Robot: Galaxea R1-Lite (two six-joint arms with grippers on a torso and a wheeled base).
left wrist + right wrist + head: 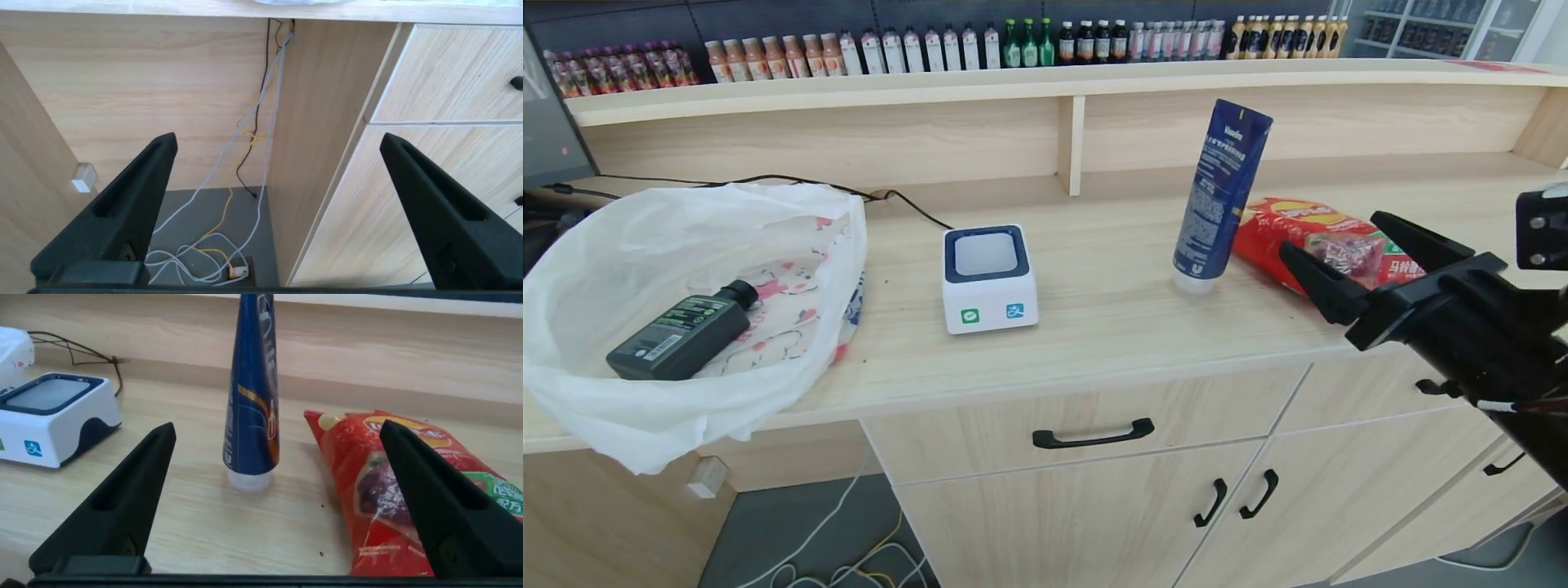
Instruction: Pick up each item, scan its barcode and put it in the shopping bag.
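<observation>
Right gripper [1331,234], jaws wide and empty, is hovering by the chip bag [1270,220], arguably risking toppling the upright blue tube [1221,196] alongside.

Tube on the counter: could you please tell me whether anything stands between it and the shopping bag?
Yes: the scanner sits on the counter directly between the tube and the bag. Nothing else visible lies on that stretch.
</observation>
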